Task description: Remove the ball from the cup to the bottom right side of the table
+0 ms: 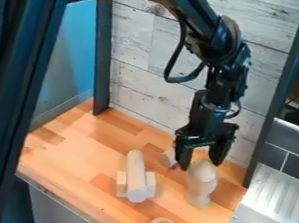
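Black in the camera view, the open gripper [200,166] hung over the wooden table [74,151], fingers apart at either side of the ball [204,169]; contact was unclear. The ball sat atop the pale cup [199,191]. Left of them lay a white cylinder [136,175]; nearer the front edge, a ring [163,220].

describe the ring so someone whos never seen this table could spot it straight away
Start at the wooden tabletop and go to its front edge, nearest the camera. The pale ring lies there, in front of the cup under the hand. Unlike the long cylinder nearby, it has an open hole with wood showing through.
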Controlling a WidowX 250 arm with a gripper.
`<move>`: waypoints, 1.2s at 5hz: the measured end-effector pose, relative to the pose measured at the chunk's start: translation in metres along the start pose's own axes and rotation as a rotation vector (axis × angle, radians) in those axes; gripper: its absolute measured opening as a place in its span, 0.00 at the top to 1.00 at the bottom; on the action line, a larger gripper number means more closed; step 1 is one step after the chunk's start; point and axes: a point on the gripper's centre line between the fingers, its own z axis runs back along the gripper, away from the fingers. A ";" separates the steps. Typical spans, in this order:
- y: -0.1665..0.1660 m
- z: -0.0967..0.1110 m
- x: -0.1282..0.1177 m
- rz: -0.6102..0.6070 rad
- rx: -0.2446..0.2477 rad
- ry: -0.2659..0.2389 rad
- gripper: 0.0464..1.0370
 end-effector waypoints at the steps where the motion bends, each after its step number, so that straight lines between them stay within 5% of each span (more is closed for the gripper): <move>1: 0.000 -0.006 -0.005 -0.013 -0.007 -0.016 0.07; 2: -0.006 -0.014 0.000 0.002 -0.034 -0.058 0.33; 4: -0.012 -0.015 0.005 0.030 -0.034 -0.069 0.34; 5: -0.009 -0.013 0.003 0.056 -0.035 -0.007 0.34; 6: -0.001 0.017 0.013 0.094 -0.099 0.017 0.34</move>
